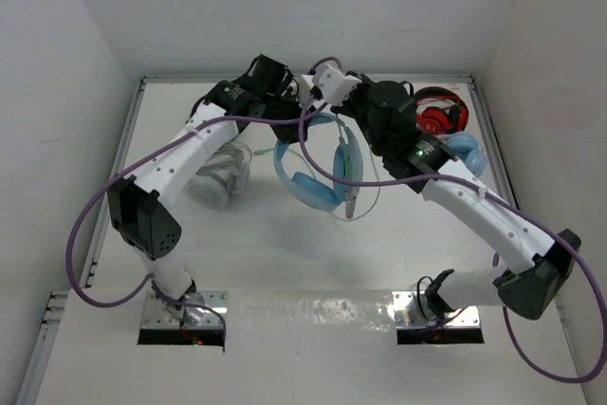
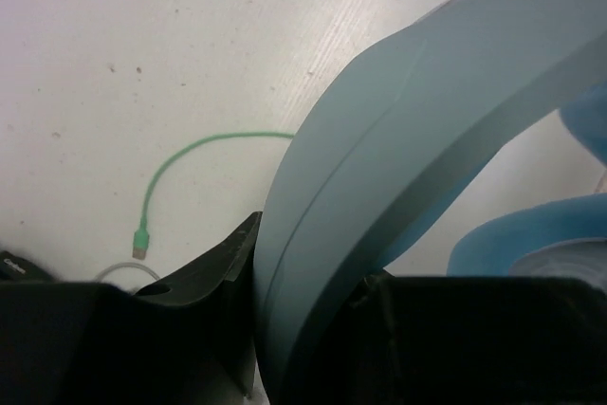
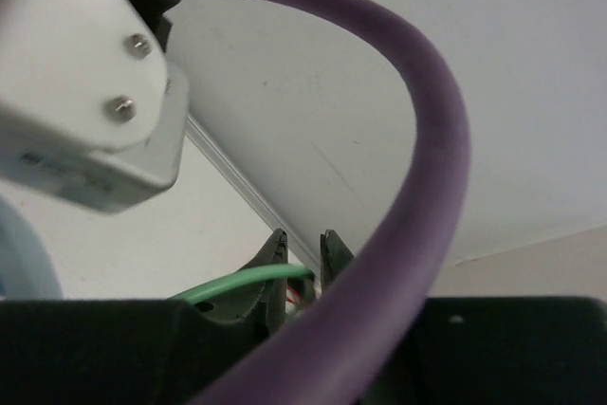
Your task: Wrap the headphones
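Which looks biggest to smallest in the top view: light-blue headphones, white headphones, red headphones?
1. light-blue headphones, though held nearer the camera.
2-3. white headphones and red headphones: similar, both partly hidden by arms, so unranked.

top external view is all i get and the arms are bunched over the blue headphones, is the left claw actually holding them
Observer: Yes. The left wrist view shows the left claw clamped on the headphones, across the headband.
Operator: can't find the cable's free end
Observer: Its green plug lies on the table, apart from that claw.
Operator: and the right claw
Observer: The cable runs into the narrow gap of the right claw. I cannot tell whether it is pinched.
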You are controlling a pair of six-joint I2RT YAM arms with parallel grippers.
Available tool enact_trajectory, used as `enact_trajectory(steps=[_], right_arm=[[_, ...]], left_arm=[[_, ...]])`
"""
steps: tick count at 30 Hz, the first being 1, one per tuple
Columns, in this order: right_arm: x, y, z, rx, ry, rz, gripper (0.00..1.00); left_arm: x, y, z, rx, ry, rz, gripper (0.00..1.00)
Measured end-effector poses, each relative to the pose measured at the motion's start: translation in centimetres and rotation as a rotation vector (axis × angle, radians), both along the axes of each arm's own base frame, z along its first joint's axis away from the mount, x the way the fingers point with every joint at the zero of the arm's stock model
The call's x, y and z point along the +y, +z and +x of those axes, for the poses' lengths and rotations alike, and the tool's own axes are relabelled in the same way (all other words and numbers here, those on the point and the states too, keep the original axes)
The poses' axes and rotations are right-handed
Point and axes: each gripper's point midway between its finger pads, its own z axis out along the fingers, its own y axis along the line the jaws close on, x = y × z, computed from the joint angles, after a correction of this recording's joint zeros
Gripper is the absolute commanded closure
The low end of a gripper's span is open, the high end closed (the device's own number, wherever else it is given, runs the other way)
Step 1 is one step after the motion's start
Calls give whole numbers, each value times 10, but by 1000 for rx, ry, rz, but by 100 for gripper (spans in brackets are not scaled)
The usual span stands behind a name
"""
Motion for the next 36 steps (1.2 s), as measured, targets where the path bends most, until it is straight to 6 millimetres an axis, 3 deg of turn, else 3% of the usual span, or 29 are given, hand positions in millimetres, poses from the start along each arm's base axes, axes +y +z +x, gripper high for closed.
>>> enact_trajectory(steps=[8,13,16,20,25,28,30,32,34,36], right_arm=[[15,-30,28,74,10,137,77],[15,-36,36,117,18,289,78],[5,-42,42,140,11,386,78],[-12,-72,48,217,-3,498,81],[0,-95,43,320,61,578,83],[12,-94,39,347,115,616,74],[17,-92,37,354,139,639,58],[22,-93,36,360,158,666,50],[27,-100,34,380,183,696,38],[33,-114,30,419,205,725,34]], left_arm=[[1,-3,-16,65,-8,-1,100],[-2,-1,-20,100,7,-27,100],[-7,3,-25,121,-15,-55,100],[-20,20,-34,121,-73,-110,100],[-31,60,-38,96,-123,-219,100],[-33,84,-35,49,-137,-263,100],[-33,96,-35,23,-148,-287,100],[-34,107,-34,15,-152,-318,100],[-34,119,-33,17,-160,-363,100],[-30,131,-26,17,-141,-411,100]])
